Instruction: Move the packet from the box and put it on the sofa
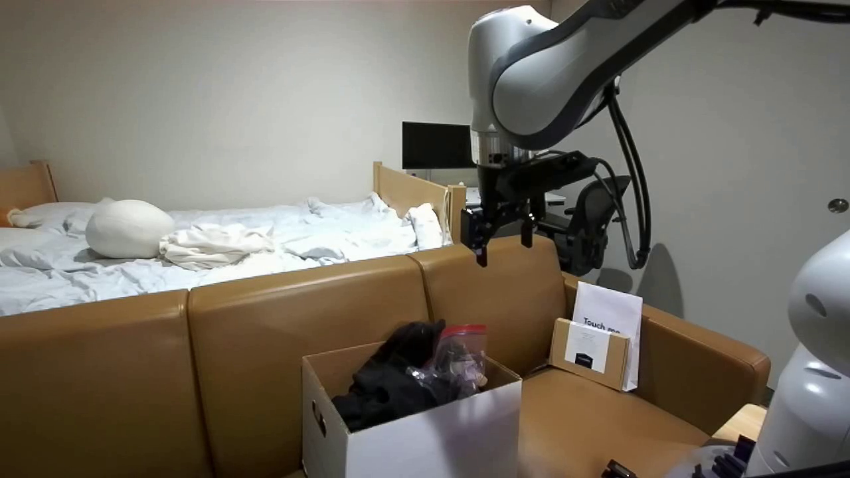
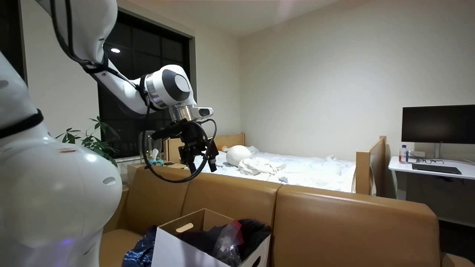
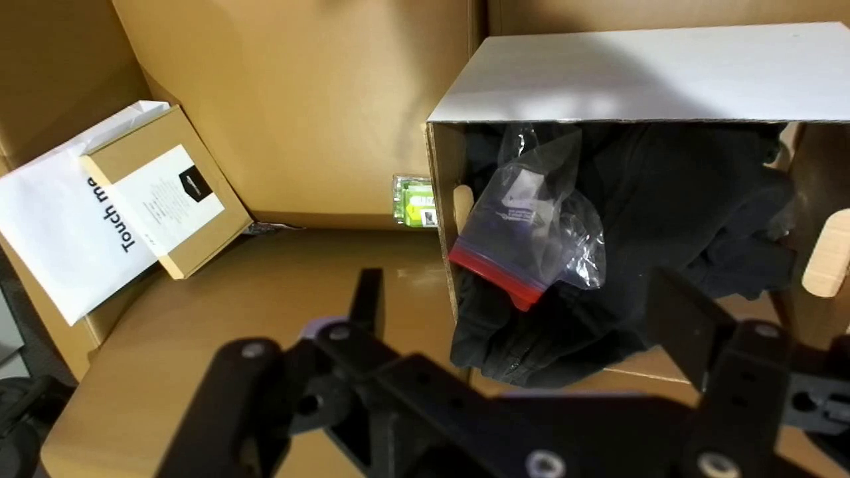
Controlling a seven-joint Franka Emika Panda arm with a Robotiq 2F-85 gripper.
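The packet (image 1: 461, 358) is a see-through plastic zip bag with a red top edge. In the wrist view the packet (image 3: 518, 212) lies on black fabric at the box's left end. In an exterior view the packet (image 2: 226, 243) shows near the rim. The box (image 1: 431, 441) is a white open carton standing on the tan sofa (image 1: 305, 305); the box also shows in the wrist view (image 3: 631, 76). My gripper (image 1: 503, 244) is open and empty, well above the box and apart from the packet. Its spread fingers (image 3: 518, 295) show in the wrist view.
Black fabric (image 3: 671, 199) fills much of the box. A brown carton (image 1: 590, 353) and a white paper bag (image 1: 607, 307) lean at the sofa's armrest. A green packet (image 3: 415, 202) sits beside the box. A dark blue shiny item (image 2: 141, 250) lies near the box. The sofa's back stands behind.
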